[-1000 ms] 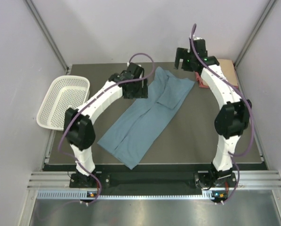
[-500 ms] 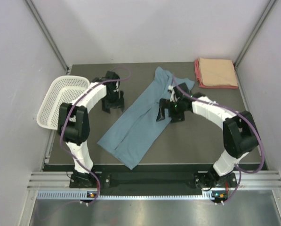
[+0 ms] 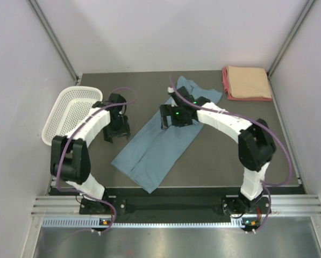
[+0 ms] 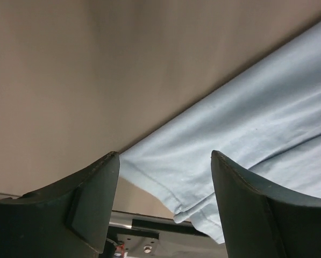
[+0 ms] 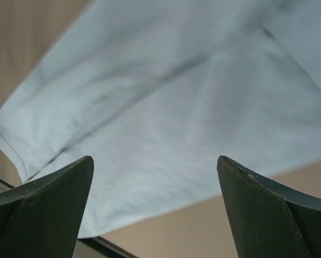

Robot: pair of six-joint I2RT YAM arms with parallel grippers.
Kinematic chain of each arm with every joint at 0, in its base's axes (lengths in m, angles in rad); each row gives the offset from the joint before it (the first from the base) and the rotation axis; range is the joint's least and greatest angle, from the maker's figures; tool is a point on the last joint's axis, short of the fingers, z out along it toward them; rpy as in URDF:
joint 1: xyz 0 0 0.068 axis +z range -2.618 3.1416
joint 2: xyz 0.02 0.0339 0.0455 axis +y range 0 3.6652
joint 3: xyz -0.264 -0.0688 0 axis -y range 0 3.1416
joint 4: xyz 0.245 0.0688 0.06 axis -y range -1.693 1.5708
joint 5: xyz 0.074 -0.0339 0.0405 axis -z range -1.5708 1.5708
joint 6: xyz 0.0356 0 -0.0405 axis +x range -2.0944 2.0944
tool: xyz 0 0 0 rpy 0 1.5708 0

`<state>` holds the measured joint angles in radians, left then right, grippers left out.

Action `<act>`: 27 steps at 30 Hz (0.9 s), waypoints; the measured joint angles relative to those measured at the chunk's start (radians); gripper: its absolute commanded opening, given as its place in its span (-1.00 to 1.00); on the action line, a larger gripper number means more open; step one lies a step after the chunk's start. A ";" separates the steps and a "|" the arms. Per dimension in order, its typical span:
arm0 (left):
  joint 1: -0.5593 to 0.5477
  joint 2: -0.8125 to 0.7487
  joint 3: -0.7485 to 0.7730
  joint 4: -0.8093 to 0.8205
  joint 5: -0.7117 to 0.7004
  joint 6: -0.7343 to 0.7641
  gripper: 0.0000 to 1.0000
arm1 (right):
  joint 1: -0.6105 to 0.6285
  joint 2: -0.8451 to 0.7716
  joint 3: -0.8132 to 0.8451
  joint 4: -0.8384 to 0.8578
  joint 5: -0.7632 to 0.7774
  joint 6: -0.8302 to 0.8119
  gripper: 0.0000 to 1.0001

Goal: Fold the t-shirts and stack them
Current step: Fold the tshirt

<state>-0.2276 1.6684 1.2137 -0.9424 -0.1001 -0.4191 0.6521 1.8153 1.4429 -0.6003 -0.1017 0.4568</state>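
A large dusty blue-grey t-shirt (image 3: 159,141) lies spread diagonally on the dark table, folded lengthwise. My left gripper (image 3: 117,133) is open, low over the table just left of the shirt's left edge; the left wrist view shows the shirt's hem corner (image 4: 198,212) between its open fingers. My right gripper (image 3: 170,121) is open, hovering over the shirt's upper middle; the right wrist view shows the shirt (image 5: 192,118) below it. A folded peach/tan shirt (image 3: 248,80) lies on a folded pink-red one (image 3: 228,92) at the back right corner.
A white plastic mesh basket (image 3: 71,114) stands at the table's left edge, close to my left arm. Grey walls enclose the table (image 3: 230,156) on three sides. A metal rail runs along the near edge.
My right gripper has swung from the back right corner down and left over the shirt's middle. My left gripper has moved left and nearer, off the shirt to its left edge.
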 measured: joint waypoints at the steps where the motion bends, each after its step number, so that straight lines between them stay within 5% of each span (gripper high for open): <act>1: 0.006 -0.036 -0.006 0.000 -0.016 -0.013 0.48 | 0.027 0.033 0.049 -0.008 0.014 -0.014 0.96; 10: 0.076 -0.330 -0.021 -0.011 -0.160 -0.156 0.43 | 0.249 0.327 0.385 -0.182 0.121 -0.095 0.99; 19: 0.155 -0.481 -0.077 -0.019 -0.186 -0.226 0.40 | 0.339 0.384 0.431 -0.256 0.183 -0.099 0.99; 27: 0.157 -0.465 -0.071 -0.004 -0.161 -0.233 0.38 | 0.368 0.433 0.429 -0.238 0.227 -0.113 0.99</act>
<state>-0.0708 1.2034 1.1431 -0.9466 -0.2607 -0.6521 1.0203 2.2486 1.8721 -0.8387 0.1257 0.3435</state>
